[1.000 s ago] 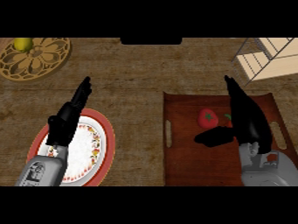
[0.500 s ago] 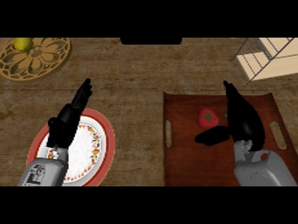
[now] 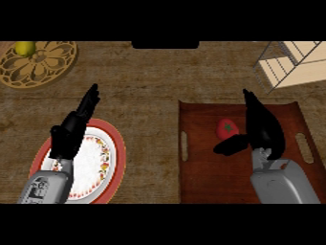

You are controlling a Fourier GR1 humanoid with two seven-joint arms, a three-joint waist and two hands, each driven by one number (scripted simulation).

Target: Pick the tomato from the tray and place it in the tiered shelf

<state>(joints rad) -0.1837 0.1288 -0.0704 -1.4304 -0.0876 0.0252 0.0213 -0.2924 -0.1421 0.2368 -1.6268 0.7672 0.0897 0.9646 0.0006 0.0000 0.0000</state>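
Note:
A small red tomato [image 3: 227,128] with a green stem lies on the dark red-brown tray [image 3: 202,172] at the right of the counter. My right hand [image 3: 262,128] hovers over the tray just right of the tomato, fingers straight and pointing away, thumb [image 3: 230,145] spread out below the tomato; it holds nothing. The tiered shelf [image 3: 297,64], pale wooden boards in a wire frame, stands at the far right beyond the tray. My left hand [image 3: 72,130] rests open above a plate at the left, fingers up.
A white plate [image 3: 102,160] with a red rim and flowered pattern lies under the left forearm. A carved wooden trivet [image 3: 45,64] at the far left corner bears a yellow-green fruit [image 3: 25,47]. Bare wooden counter lies between plate and tray.
My right hand has drifted left and slightly back, closer to the tomato, with the thumb now just under it. The tomato, tray and left hand have stayed put.

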